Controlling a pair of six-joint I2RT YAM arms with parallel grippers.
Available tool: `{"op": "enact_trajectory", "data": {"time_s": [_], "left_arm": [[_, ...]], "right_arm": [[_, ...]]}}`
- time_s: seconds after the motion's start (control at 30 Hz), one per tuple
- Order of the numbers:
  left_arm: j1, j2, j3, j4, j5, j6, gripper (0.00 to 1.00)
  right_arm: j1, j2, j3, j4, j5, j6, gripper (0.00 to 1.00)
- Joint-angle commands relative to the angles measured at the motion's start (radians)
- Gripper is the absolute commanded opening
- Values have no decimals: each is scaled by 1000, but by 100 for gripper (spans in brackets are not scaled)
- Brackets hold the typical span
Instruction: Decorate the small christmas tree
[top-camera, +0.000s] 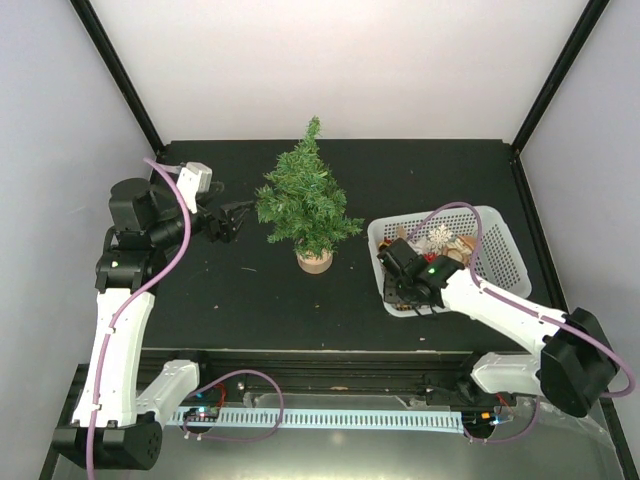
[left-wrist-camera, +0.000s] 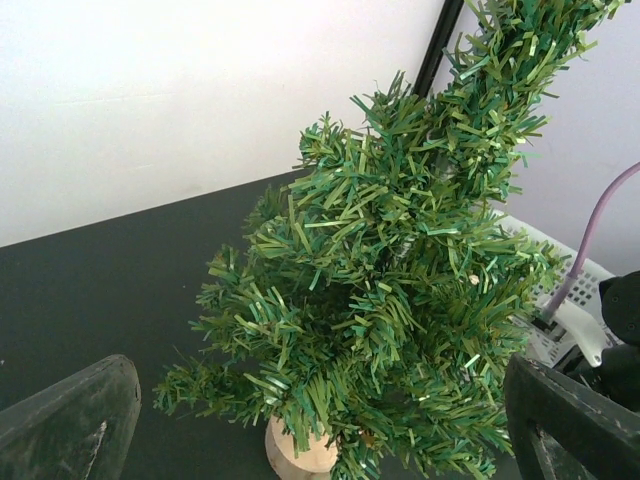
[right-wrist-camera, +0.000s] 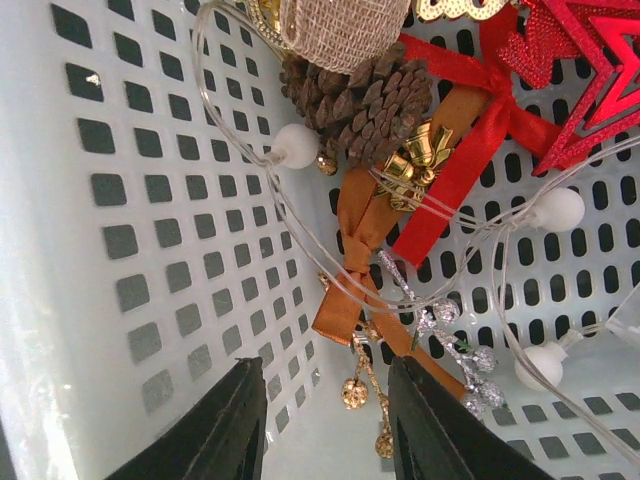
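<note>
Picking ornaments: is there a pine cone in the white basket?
Yes, a brown pine cone lies in the basket beside a red ribbon.

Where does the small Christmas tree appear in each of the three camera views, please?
Top external: the small Christmas tree stands at the centre.
Left wrist: the tree fills the centre and right.
Right wrist: not in it.
Shared landmark: the white basket, right of the tree from above, at the left wrist view's right edge, filling the right wrist view.
</note>
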Motion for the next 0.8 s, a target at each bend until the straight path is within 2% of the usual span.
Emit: {"op": "enact_trajectory", "data": {"time_s": [0.0,0.27,0.37,0.6,0.77], "left_arm": [[4,-11,40,-20,22,11,99],[4,-12,33,-17,18,4,99],[3,-16,35,-21,18,1,99],[3,-13,26,-15,19,-8,99],[4,-11,16,3,35,-15,99]], "right_arm": [[7,3,23,47,-37,42,35],[8,145,156,159,-160,42,36],[7,169,184,155,-159,30,36],[-13,76,149,65,32,23,37],[-133,-7,87,60,32,-1,38]]}}
